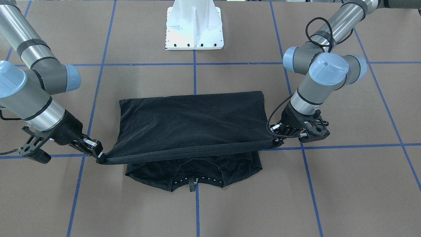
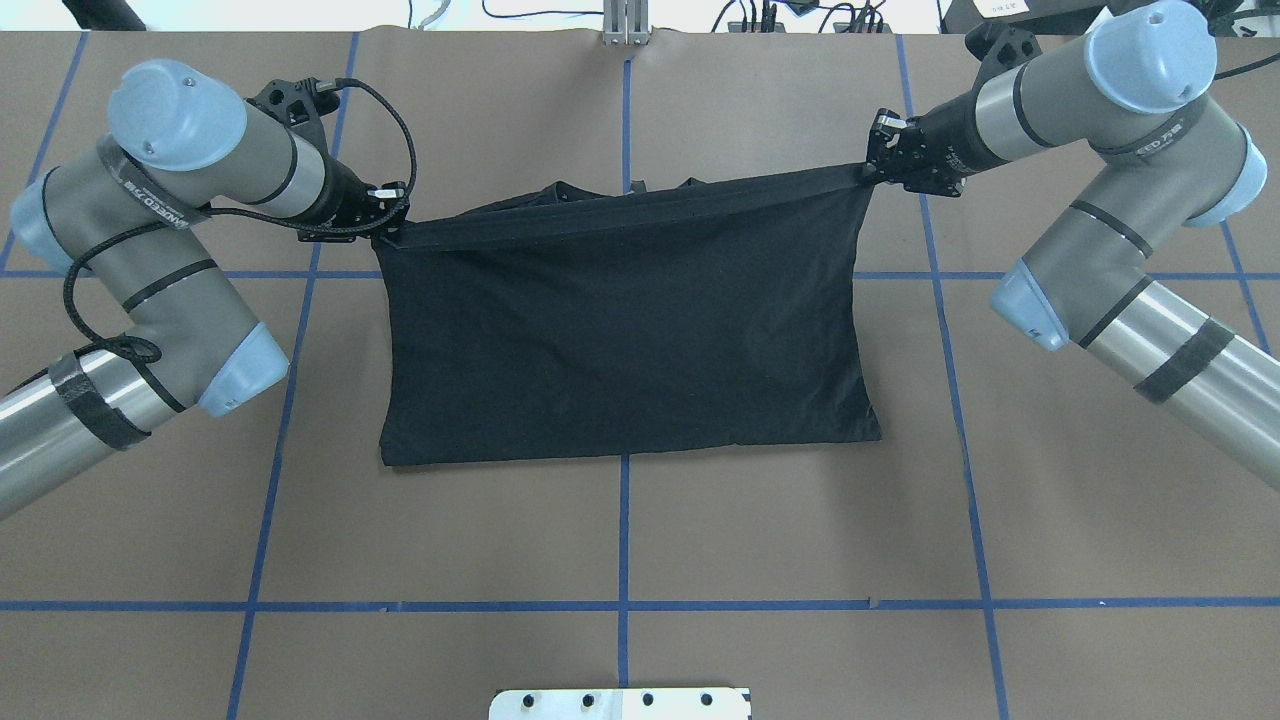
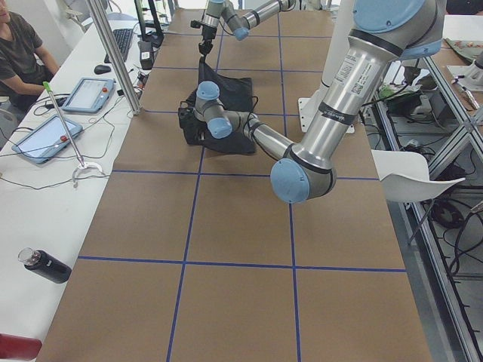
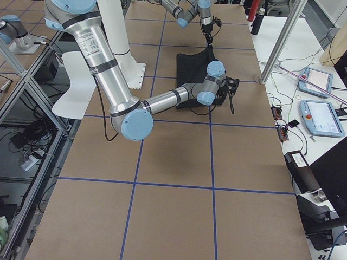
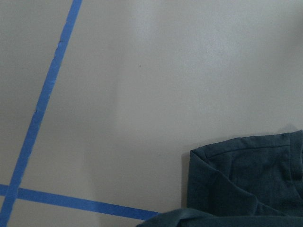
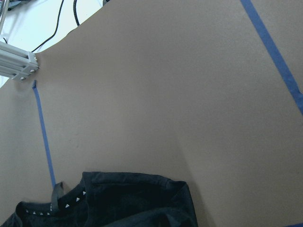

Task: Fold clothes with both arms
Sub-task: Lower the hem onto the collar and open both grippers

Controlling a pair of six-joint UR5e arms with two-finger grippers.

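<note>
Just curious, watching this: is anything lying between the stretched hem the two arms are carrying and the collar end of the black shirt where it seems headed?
Nothing visible. The black short-sleeved T-shirt hangs between the left gripper and right gripper; only bare brown table surrounds its collar end.

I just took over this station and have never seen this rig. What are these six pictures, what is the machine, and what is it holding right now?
The machine is two grey tube arms at a brown table marked with blue tape lines. Each arm ends in a two-finger pincer.

Two pictures look down on the table: one from behind the robot, one from across it, which swaps the sides. Two look along the table from its ends, where a person sits at a side desk with tablets. Two come from cameras on the wrists.

On the table lies one black T-shirt. The left pincer and the right pincer each pinch a corner of one edge, pulled taut and raised over the collar end. The rest lies flat.
</note>
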